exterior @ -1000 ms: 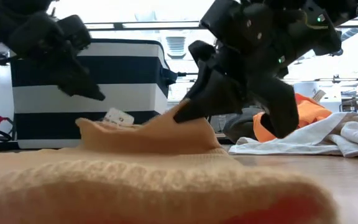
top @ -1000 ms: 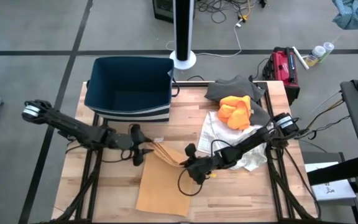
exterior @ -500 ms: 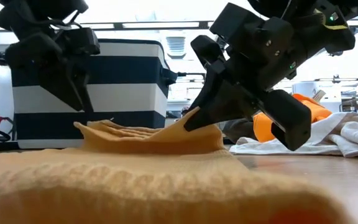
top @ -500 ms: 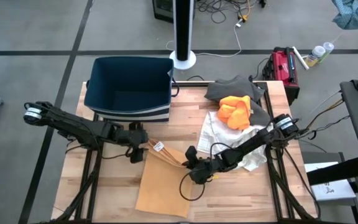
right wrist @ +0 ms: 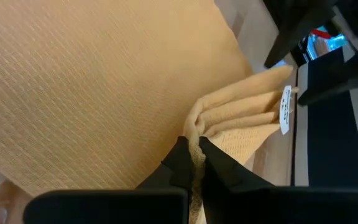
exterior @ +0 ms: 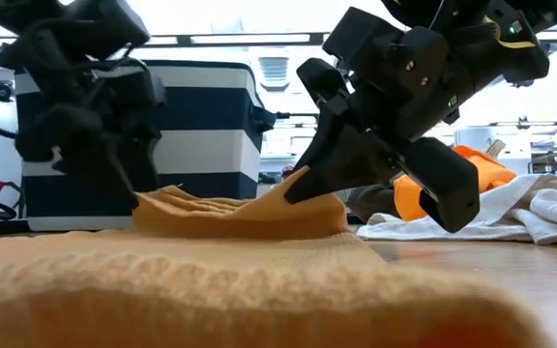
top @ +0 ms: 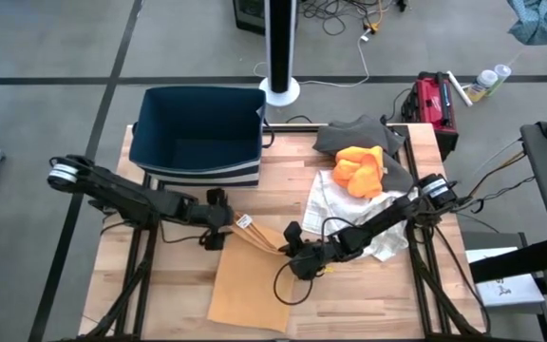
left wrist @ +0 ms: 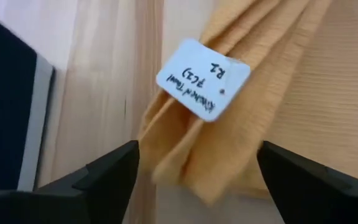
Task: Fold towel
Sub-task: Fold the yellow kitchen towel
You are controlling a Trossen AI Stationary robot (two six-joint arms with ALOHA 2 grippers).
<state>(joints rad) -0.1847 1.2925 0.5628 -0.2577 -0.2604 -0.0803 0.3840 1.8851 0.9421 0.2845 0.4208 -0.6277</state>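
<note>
At lower centre of the high view, the right claw (top: 295, 258) pinched the towel (top: 250, 285) mid-fold while the left claw (top: 218, 228) stood spread at its bunched corner, ready to close on it.

Matt ribbed-weave cloth towel (top: 250, 280) with paper tag (left wrist: 203, 79); smooth pale wood table (top: 368, 294).

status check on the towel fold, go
Left gripper open, at the towel's tagged corner, holding nothing. Right gripper shut on tan towel, edge bunched and lifted. Bin close behind left gripper; laundry pile off right.
</note>
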